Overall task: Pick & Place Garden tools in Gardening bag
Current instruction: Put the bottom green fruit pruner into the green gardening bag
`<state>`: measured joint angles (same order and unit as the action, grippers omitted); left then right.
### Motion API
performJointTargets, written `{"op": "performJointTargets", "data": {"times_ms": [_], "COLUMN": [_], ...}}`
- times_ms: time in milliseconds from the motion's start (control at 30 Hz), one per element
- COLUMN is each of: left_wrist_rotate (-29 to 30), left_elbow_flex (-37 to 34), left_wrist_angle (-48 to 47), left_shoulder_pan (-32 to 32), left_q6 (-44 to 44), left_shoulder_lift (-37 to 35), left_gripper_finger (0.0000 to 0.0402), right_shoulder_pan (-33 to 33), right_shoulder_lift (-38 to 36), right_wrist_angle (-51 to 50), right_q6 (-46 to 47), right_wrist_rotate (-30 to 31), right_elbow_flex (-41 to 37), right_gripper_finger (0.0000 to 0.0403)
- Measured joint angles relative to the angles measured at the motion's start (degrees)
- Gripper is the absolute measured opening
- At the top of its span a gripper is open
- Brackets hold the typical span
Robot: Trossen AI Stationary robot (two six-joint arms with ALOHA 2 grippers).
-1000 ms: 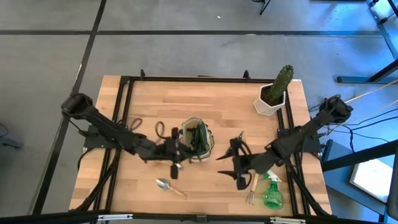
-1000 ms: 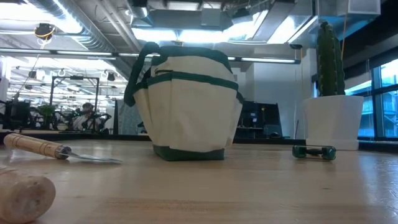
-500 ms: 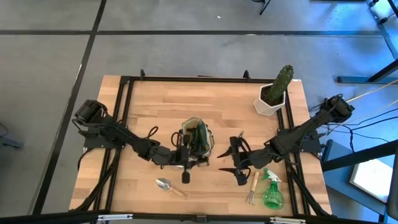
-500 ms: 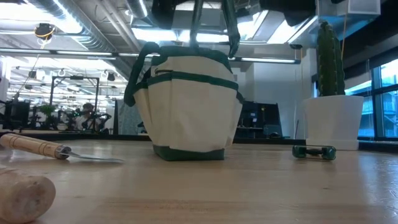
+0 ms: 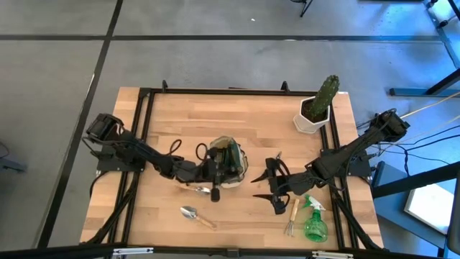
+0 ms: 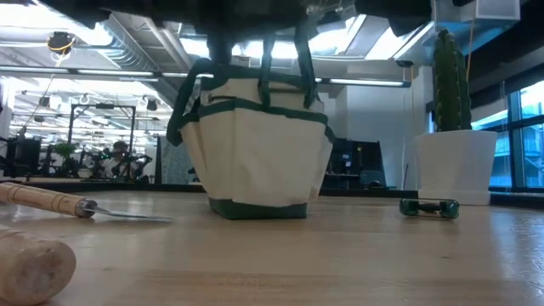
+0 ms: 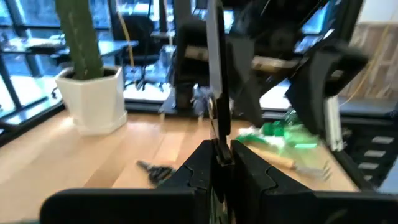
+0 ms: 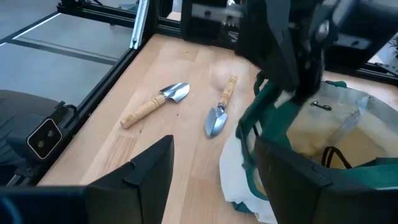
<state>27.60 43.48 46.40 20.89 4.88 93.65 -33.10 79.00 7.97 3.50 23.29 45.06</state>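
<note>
Left tool [image 5: 213, 175] hangs over the near-left edge of the gardening bag [image 5: 228, 162], its fingers [image 7: 211, 163] clamped together on a thin dark pair of shears [image 7: 215, 81]. Right tool [image 5: 267, 185] waits open, just right of the bag. On the desk [image 5: 244, 115] lie a trowel [image 5: 195, 216] near-left, another trowel [image 8: 221, 112] beside the bag, a hand fork [image 5: 290, 218] and a spray bottle [image 5: 314, 222] near-right.

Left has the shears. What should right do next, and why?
Probably lower the right gripper onto the hand fork beside it: it is open and empty, the fork lies free, and the left gripper holds the shears over the bag.
</note>
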Motion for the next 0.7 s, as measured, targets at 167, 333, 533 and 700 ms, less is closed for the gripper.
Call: {"op": "performJointTargets", "data": {"times_ms": [167, 333, 533, 700], "left_wrist_rotate": [1.75, 2.35, 2.79, 2.74], "left_elbow_flex": [-0.96, -0.96, -1.02, -1.02], "left_wrist_angle": [-0.89, -1.45, -3.91, -4.43], "left_shoulder_pan": [0.39, 0.44, 0.40, 0.93], "left_q6": [-0.98, -2.09, -2.09, -2.66], "left_shoulder_lift": [-2.26, -2.89, -2.39, -2.41], "left_gripper_finger": [0.0028, 0.0028, 0.0028, 0.0028], "right_shoulder_pan": [-0.01, -0.02, -0.02, -0.02], "right_shoulder_lift": [0.00, 0.00, 0.00, 0.02], "right_wrist_angle": [-0.02, 0.13, 0.10, 0.09], "right_q6": [0.10, 0.11, 0.34, 0.34], "right_wrist_rotate": [0.01, 0.00, 0.00, 0.00], "right_elbow_flex": [0.00, 0.00, 0.00, 0.00], "right_gripper_finger": [0.0224, 0.0224, 0.0224, 0.0224]}}
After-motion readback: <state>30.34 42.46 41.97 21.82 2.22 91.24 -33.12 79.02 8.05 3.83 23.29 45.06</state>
